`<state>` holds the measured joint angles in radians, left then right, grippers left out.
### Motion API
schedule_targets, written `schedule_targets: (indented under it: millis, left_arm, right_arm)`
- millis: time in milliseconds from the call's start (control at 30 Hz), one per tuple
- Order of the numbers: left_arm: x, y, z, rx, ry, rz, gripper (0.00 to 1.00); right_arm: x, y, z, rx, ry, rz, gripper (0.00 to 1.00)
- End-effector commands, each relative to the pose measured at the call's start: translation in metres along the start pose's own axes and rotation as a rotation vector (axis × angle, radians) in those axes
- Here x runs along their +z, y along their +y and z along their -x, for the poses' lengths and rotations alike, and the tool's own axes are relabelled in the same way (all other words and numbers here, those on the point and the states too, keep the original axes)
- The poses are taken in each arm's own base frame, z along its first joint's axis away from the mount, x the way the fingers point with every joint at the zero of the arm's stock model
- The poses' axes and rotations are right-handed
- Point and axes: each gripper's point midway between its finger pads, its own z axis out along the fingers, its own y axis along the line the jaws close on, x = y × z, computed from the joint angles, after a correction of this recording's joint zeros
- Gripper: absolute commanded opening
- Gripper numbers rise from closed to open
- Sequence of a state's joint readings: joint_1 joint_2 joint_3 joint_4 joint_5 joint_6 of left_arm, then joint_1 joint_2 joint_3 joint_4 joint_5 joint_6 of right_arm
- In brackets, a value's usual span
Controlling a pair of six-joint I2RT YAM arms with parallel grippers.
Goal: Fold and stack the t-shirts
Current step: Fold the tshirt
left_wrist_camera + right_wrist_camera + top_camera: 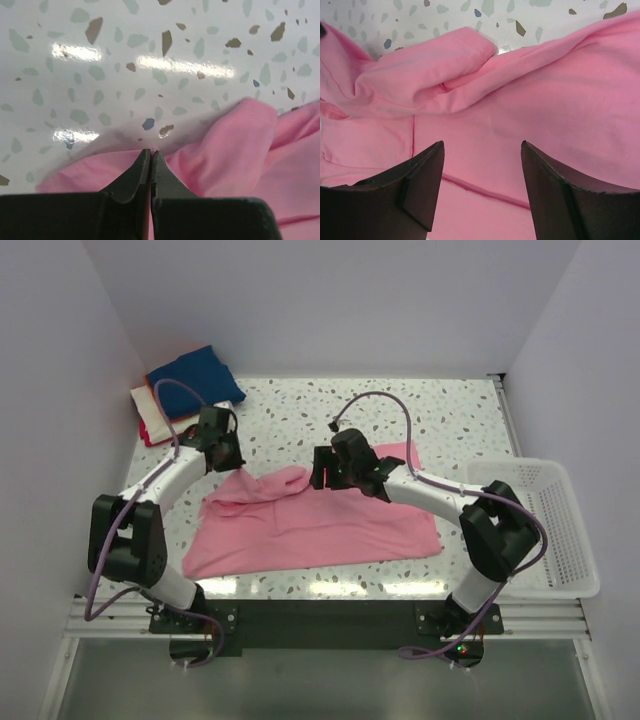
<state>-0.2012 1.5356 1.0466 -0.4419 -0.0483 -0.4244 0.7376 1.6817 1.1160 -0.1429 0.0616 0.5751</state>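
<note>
Top view: the pink shirt (330, 530) lies spread on the table (300, 410), near the middle and toward the front edge. Its upper left part is bunched into a ridge. One corner sticks out behind my right arm. My left gripper (228, 458) sits at the shirt's upper left corner, just at the bunched cloth. My right gripper (325, 472) hangs over the shirt's top edge near the centre. The folded stack (165, 410) sits in the far left corner, well apart from the pink shirt. The navy shirt (190, 375) is on top of it, with orange, white and red edges showing under it. The white mesh basket (560, 540) is at the right edge of the table.

Left wrist view: the left gripper (151, 152) is clenched, tips pressed together right at the pink shirt's (235, 150) edge. Some cloth is caught between the tips. Speckled table (125, 75) fills the upper half, and the shirt rumples up to the right.

Right wrist view: the right gripper (482, 145) is released, with its jaws wide apart. It grips nothing and hangs above the pink shirt (560, 90). A rolled-over fold of cloth lies at upper left and a seam line runs below the fingers. A strip of table (470, 12) shows along the top.
</note>
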Motion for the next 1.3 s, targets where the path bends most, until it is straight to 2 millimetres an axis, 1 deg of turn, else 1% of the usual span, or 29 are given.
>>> schedule_targets:
  millis: [0,33,67,133,167,233,300,333,367,500,533,567,633,700,733,800,900,933,1000,1033,1100,1133,1200,1267]
  left_arm:
    - [0.007,0.013,0.038,-0.007,-0.072,0.045,0.0]
    - [0.009,0.021,0.044,-0.022,-0.079,0.058,0.0]
    - [0.011,0.022,0.051,-0.028,-0.097,0.057,0.0]
    - [0.016,0.029,0.062,-0.037,-0.117,0.088,0.0]
    - [0.016,0.028,0.07,-0.04,-0.137,0.092,0.0]
    - [0.022,0.034,0.075,-0.059,-0.15,0.127,0.0]
    - [0.023,0.04,0.078,-0.083,-0.164,0.154,0.0]
    - [0.024,0.044,0.08,-0.098,-0.175,0.168,0.0]
    - [0.025,0.047,0.08,-0.114,-0.181,0.177,0.0]
    - [0.029,0.061,0.077,-0.175,-0.182,0.197,0.0]
    - [0.028,0.066,0.081,-0.194,-0.199,0.198,0.0]
    - [0.029,0.069,0.078,-0.212,-0.194,0.195,0.0]
    - [0.031,0.079,0.078,-0.24,-0.196,0.2,0.0]
    - [0.036,0.08,0.071,-0.257,-0.175,0.185,0.0]
    - [0.038,0.091,0.07,-0.282,-0.17,0.196,0.0]
    - [0.044,0.092,0.062,-0.299,-0.144,0.175,0.01]
    - [0.05,0.095,0.056,-0.316,-0.134,0.162,0.09]
    - [0.051,0.095,0.056,-0.32,-0.138,0.154,0.11]
    - [0.054,0.099,0.056,-0.334,-0.131,0.147,0.11]
    - [0.056,0.098,0.057,-0.337,-0.132,0.141,0.1]
    - [0.059,0.097,0.057,-0.337,-0.126,0.123,0.1]
    - [0.06,0.097,0.057,-0.337,-0.126,0.119,0.13]
    - [0.063,0.096,0.056,-0.333,-0.118,0.103,0.16]
    - [0.063,0.095,0.058,-0.329,-0.124,0.098,0.16]
  right_arm:
    - [-0.012,0.008,0.031,-0.028,-0.085,0.005,0.66]
    - [-0.009,0.007,0.034,-0.032,-0.093,-0.006,0.66]
    - [-0.011,0.012,0.045,-0.033,-0.118,-0.003,0.66]
    - [-0.006,0.013,0.053,-0.059,-0.132,-0.014,0.66]
    - [-0.005,0.016,0.063,-0.064,-0.154,-0.012,0.67]
    - [0.001,0.017,0.078,-0.08,-0.179,-0.026,0.67]
    - [0.007,0.016,0.084,-0.086,-0.182,-0.034,0.67]
    - [0.008,0.015,0.091,-0.081,-0.192,-0.033,0.67]
    - [0.015,0.012,0.089,-0.081,-0.181,-0.038,0.67]
    - [0.028,0.0,0.091,-0.08,-0.171,-0.067,0.67]
    - [0.029,-0.004,0.092,-0.077,-0.173,-0.075,0.67]
    - [0.034,-0.009,0.088,-0.077,-0.159,-0.083,0.67]
    - [0.038,-0.018,0.088,-0.064,-0.154,-0.095,0.67]
    - [0.042,-0.025,0.085,-0.053,-0.143,-0.101,0.67]
    - [0.044,-0.031,0.084,-0.044,-0.138,-0.112,0.67]
    - [0.047,-0.037,0.081,-0.033,-0.127,-0.12,0.67]
    - [0.049,-0.05,0.079,-0.008,-0.116,-0.139,0.67]
    - [0.05,-0.055,0.079,0.0,-0.113,-0.148,0.67]
    - [0.051,-0.062,0.078,0.018,-0.105,-0.16,0.67]
    - [0.051,-0.069,0.08,0.031,-0.106,-0.168,0.66]
    - [0.052,-0.076,0.08,0.047,-0.101,-0.178,0.66]
    - [0.051,-0.084,0.084,0.059,-0.105,-0.188,0.66]
    - [0.05,-0.094,0.088,0.076,-0.108,-0.199,0.66]
    - [0.049,-0.109,0.093,0.102,-0.115,-0.219,0.66]
